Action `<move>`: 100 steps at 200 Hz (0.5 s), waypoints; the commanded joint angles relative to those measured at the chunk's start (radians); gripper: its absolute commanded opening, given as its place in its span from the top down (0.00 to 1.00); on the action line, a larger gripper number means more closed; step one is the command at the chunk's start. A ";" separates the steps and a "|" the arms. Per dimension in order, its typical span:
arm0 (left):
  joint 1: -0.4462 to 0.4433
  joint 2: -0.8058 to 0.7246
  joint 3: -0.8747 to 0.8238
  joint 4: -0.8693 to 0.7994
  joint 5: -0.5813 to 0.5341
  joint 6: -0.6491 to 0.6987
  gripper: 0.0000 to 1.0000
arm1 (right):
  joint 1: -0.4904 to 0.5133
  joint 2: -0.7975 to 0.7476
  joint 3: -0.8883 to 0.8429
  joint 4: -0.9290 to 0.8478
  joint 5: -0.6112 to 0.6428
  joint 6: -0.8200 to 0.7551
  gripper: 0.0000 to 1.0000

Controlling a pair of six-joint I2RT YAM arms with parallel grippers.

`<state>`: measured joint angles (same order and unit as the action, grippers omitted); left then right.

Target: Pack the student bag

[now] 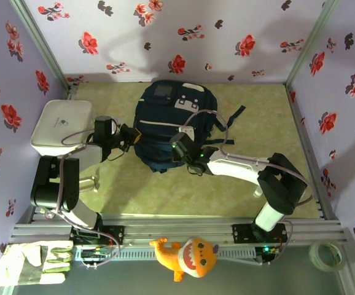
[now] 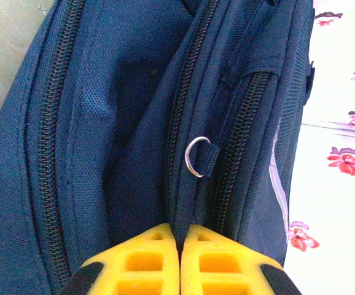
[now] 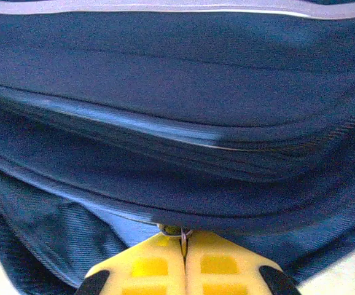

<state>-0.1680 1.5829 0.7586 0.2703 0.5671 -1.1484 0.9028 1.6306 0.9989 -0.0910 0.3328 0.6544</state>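
Student bag point(image 1: 171, 126) lies in the upper middle of the top view on the beige table point(image 1: 257, 123). It is navy fabric with white stripe trim, a grey patch at its upper end and dark straps trailing to the right. My left pincer point(image 2: 179, 228) has its yellow tips pressed together against the bag's side, between two zips and below a small metal ring point(image 2: 196, 157); whether cloth is caught I cannot tell. My right pincer point(image 3: 182, 236) is closed on a small zip pull point(image 3: 176, 231) at the bag's lower edge.
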 commanded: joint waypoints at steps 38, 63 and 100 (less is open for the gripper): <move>0.039 -0.052 -0.003 -0.017 -0.062 0.070 0.77 | -0.053 -0.026 0.014 0.018 -0.042 -0.077 1.00; 0.061 -0.112 -0.044 -0.027 -0.092 0.064 0.56 | -0.032 0.048 0.114 0.042 -0.148 -0.130 1.00; 0.065 -0.190 -0.094 -0.048 -0.083 0.020 0.46 | 0.016 0.168 0.266 0.051 -0.231 -0.173 1.00</move>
<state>-0.1062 1.4452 0.7033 0.2466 0.4896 -1.1057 0.8898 1.7412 1.1599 -0.1146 0.1844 0.5385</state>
